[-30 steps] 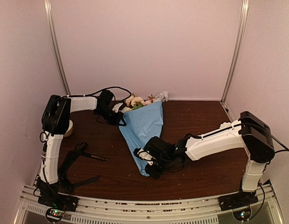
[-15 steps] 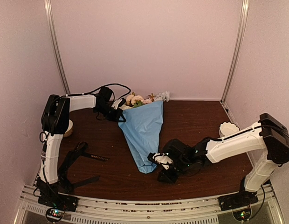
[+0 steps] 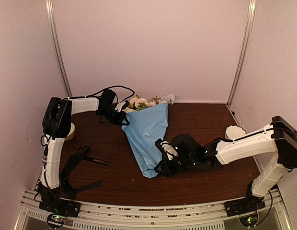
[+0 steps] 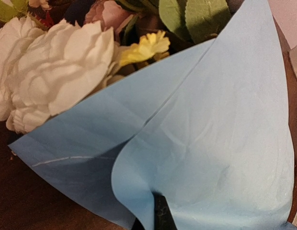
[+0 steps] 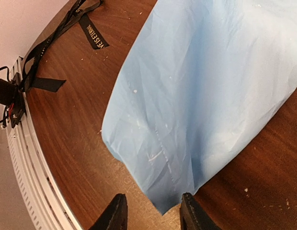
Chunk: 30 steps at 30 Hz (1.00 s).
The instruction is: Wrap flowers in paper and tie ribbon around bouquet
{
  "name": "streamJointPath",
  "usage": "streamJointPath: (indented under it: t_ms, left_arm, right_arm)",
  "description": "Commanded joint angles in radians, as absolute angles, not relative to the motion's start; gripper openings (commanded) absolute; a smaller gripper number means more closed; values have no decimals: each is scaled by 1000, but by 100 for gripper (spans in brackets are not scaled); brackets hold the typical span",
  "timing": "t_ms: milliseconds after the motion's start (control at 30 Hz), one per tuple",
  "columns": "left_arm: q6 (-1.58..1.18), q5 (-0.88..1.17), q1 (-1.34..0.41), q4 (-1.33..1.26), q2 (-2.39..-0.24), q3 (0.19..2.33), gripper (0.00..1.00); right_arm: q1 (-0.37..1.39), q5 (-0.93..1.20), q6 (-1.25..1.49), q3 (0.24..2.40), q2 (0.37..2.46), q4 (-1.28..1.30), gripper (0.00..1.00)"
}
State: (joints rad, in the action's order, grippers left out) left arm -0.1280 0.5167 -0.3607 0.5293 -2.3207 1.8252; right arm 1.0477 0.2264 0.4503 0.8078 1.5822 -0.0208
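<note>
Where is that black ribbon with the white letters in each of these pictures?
Top external: the ribbon lies left of the blue paper.
Left wrist: not in it.
Right wrist: top left corner, left of the blue paper.
Shared landmark: the blue paper, seen in all three.

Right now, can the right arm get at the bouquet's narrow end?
Probably yes. The right gripper stands open right at the tip of the bouquet, nothing between them; the ribbon lies well off to the left, out of the way.
</note>
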Motion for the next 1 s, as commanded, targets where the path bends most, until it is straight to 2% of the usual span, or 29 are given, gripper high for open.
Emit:
streamJointPath:
  t_ms: [0,200,267,667,800,967]
  left_arm:
    - [-113,518,-349,492,-2316,1842,0]
    - [-118,517,-349,508,-2332,1883,0]
    - [-119,504,-350,517,-2337,1901,0]
    - [-101,450,-349,597,-2421,2026,0]
    - [-91,486,-350,597,-2437,2024,0]
    - [-41,536,-361,593,-2428,1992,0]
  right_arm:
    - [1051,127,428,874,1627,11,30]
    - [1087,128,293,934,1686,94,5]
    - [1103,124,250,926,1688,107,0]
    - [1183,20,81,913,1753,197,1]
    - [1184,2,56,919,1723,220,17]
    - [1156,74,35,895,1573,188,25]
